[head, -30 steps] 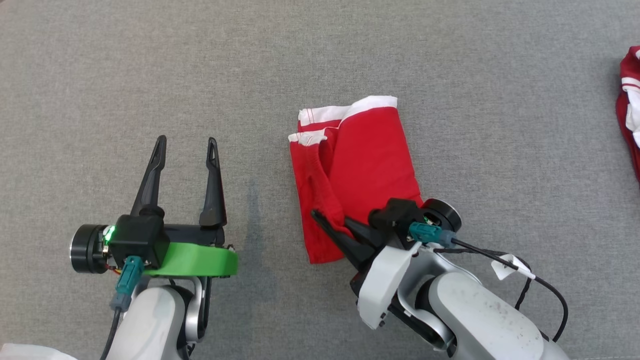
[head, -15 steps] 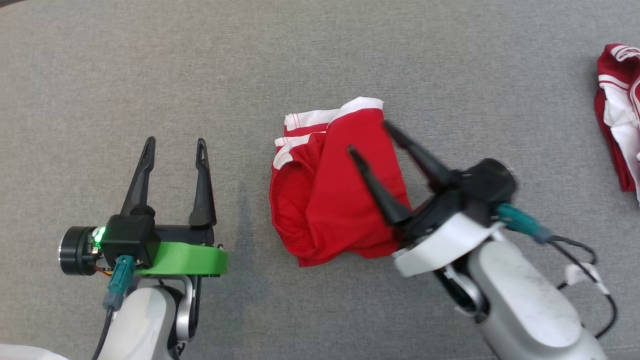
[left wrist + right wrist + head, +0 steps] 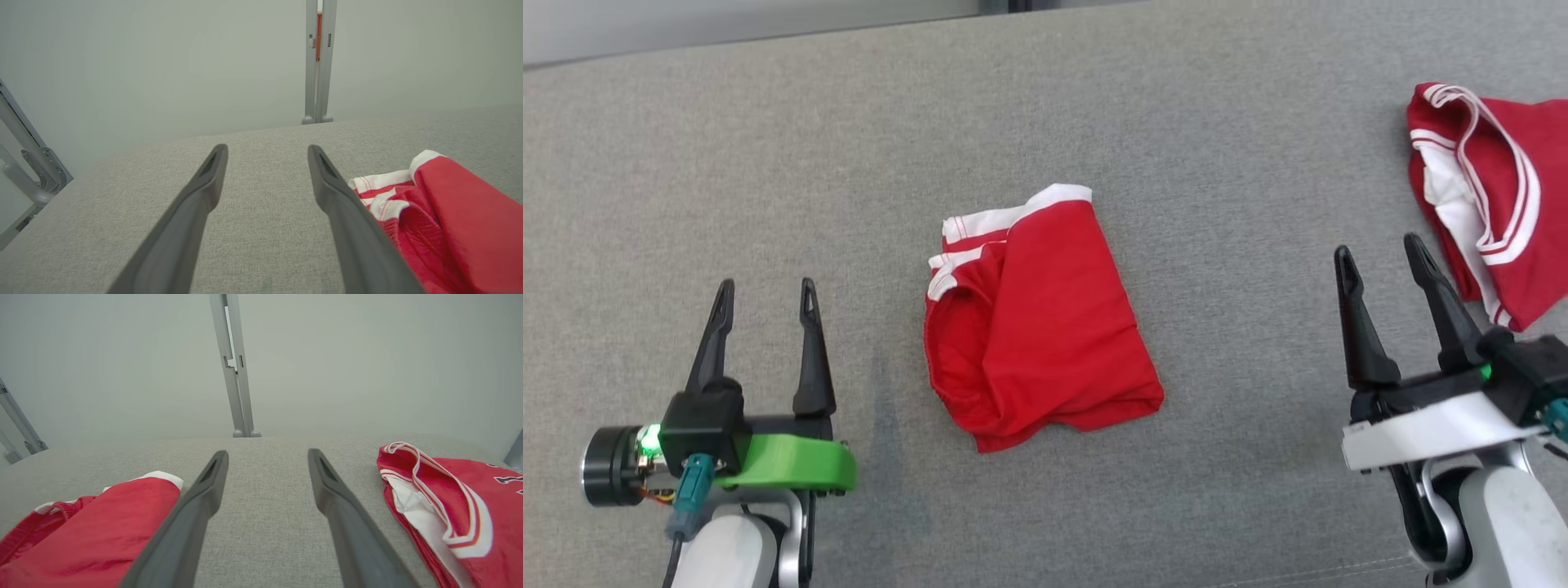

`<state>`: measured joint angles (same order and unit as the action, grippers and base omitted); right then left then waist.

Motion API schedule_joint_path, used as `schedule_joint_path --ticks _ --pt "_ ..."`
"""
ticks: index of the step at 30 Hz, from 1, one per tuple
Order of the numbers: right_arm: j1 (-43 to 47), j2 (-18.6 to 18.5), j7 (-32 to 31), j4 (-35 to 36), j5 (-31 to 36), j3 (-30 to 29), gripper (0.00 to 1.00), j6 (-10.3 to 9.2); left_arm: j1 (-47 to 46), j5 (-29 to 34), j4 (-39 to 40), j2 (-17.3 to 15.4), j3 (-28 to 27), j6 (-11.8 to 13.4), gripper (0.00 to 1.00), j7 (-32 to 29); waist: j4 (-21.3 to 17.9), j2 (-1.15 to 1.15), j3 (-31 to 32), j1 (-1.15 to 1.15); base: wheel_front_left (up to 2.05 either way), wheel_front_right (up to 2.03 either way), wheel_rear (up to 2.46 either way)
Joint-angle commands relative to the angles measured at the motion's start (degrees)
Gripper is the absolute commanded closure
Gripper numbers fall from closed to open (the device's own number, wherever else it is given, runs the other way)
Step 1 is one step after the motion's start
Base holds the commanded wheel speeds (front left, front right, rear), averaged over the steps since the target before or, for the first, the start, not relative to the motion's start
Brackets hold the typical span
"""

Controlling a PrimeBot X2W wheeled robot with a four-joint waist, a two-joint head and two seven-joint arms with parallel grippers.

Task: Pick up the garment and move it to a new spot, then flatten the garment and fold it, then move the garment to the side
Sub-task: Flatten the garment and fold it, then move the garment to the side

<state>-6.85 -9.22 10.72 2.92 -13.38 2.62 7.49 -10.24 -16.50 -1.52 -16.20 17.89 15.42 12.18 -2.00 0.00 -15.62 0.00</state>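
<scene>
- Shorts (image 3: 1037,327) are seen lying mid-surface (image 3: 1192,114), folded into a rough red block, with the white hem at the far edge and the left side bunched.
- Both claws are spread wide with nothing gripped: left gripper (image 3: 765,286) low on the left, right gripper (image 3: 1378,247) low on the right.
- The fold is judged done, if loosely; the shift to the side looks due.
- For that, one edge should be pinched through all layers, low and level, so the stack is carried whole, not peeled open.
- The jersey (image 3: 1494,204) at far right should be kept clear of.
- Shorts lie between the grippers, apart from both, rather nearer the left one; the right gripper's tips are just beside the jersey.
</scene>
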Motion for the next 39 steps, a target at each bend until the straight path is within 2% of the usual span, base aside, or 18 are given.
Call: schedule_joint_path --ticks 1,16,39 --pt "1.48 0.43 -0.42 0.82 0.24 -0.34 0.0 -0.01 1.32 -0.12 0.16 -0.55 -0.29 0.35 0.0 -0.03 -1.25 0.0 2.39 0.0 0.0 0.0 0.0" --pt "10.96 1.39 -5.12 5.87 0.81 -0.9 0.0 -0.01 9.59 -1.95 0.8 -0.88 0.52 1.84 0.0 -1.38 -1.95 0.0 10.59 0.0 0.0 0.0 0.0" --pt "12.13 0.81 -7.58 7.63 0.86 -1.86 0.0 -0.01 9.19 -3.36 -0.14 -0.41 0.39 2.38 0.0 -0.77 -0.74 0.0 10.68 0.0 0.0 0.0 0.0"
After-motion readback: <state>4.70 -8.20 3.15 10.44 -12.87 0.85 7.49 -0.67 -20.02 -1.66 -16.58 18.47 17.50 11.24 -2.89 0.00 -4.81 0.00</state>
